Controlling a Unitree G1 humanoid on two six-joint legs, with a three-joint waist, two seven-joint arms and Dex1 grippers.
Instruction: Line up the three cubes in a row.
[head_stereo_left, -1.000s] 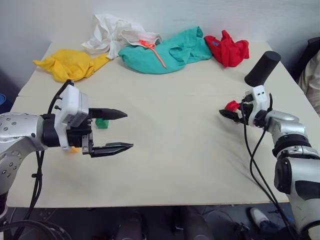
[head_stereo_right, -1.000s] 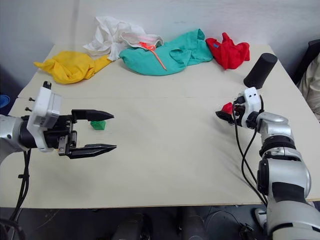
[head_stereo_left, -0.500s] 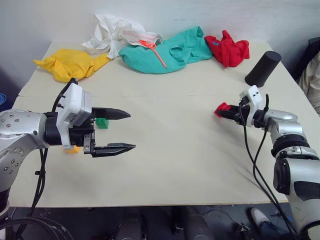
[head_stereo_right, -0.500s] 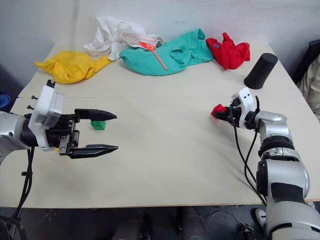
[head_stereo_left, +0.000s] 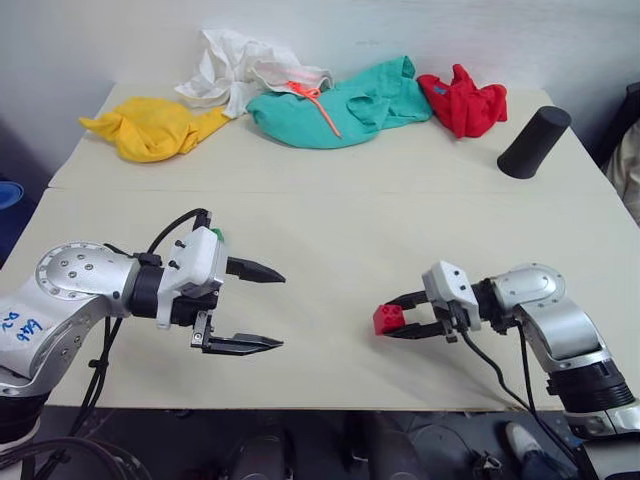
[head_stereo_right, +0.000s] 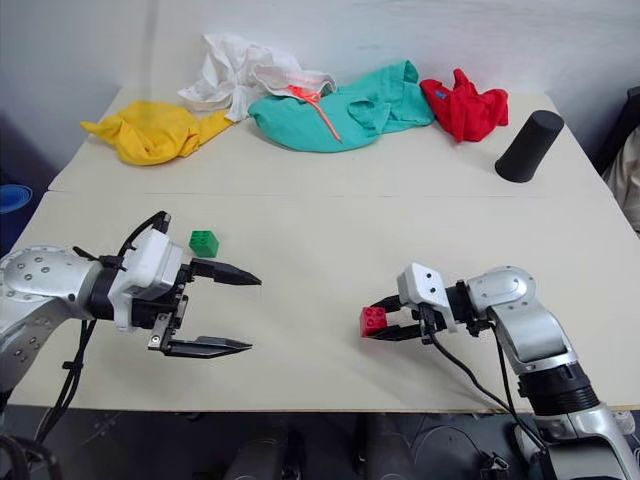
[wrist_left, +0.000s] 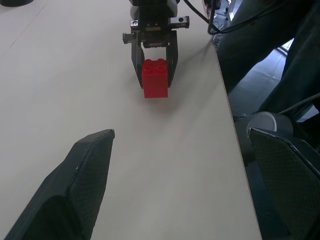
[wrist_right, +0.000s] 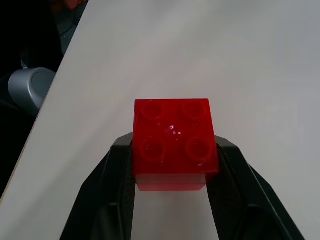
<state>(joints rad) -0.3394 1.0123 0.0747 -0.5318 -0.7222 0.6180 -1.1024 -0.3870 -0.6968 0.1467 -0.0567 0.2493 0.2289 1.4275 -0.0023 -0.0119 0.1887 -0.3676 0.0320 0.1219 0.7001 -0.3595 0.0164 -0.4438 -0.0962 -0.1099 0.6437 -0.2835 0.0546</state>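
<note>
A red cube (head_stereo_right: 374, 320) is pinched between the black fingers (wrist_right: 112, 200) of my right gripper (head_stereo_right: 385, 322), just above the table near its front edge, right of centre. In the right wrist view the cube (wrist_right: 175, 142) sits studs-up between both pads. A green cube (head_stereo_right: 204, 242) rests on the table at the left, just beyond my left arm. My left gripper (head_stereo_right: 255, 314) hovers open and empty over the left front of the table, pointing right toward the red cube (wrist_left: 155, 77). A stretch of bare table separates the two grippers.
A black cylinder (head_stereo_left: 534, 141) stands at the back right. Along the far edge of the table (head_stereo_left: 330, 390) lie a yellow cloth (head_stereo_left: 150, 128), a white cloth (head_stereo_left: 240, 70), a teal cloth (head_stereo_left: 350, 100) and a red cloth (head_stereo_left: 465, 100).
My right gripper has shut on the red cube and carried it from the far right side toward the front middle of the table. The left gripper sank slightly. The camera view shifted.
</note>
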